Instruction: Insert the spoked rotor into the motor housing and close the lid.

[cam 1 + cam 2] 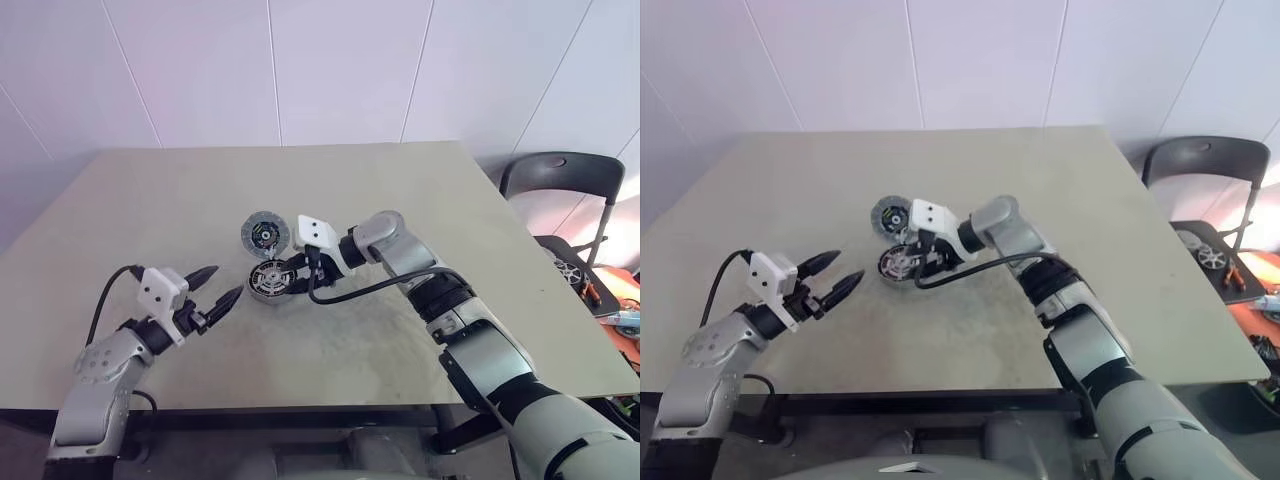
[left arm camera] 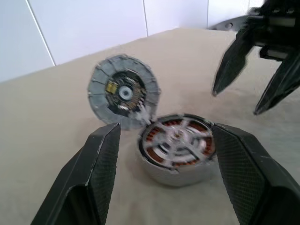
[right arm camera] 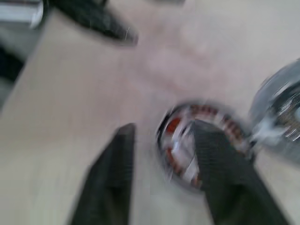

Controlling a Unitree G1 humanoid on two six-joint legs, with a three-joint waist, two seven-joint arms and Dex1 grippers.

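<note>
On the tan surface [image 1: 400, 200] we see the motor housing [image 1: 268, 281] near the middle, the spoked rotor [image 2: 180, 143] seated inside it and the lid [image 1: 264, 234] standing open at its far rim. Our right gripper [image 1: 296, 272] hovers just beside the housing, fingers parted and empty. Our left gripper [image 1: 222, 287] waits nearer us, wide open, holding nothing.

- A beige table [image 1: 420, 200] carries the parts.
- The motor housing [image 1: 268, 282] sits near the table's middle, toward the front edge.
- The lid [image 1: 264, 234] stands tilted open at the housing's rim, on the far-edge side.
</note>
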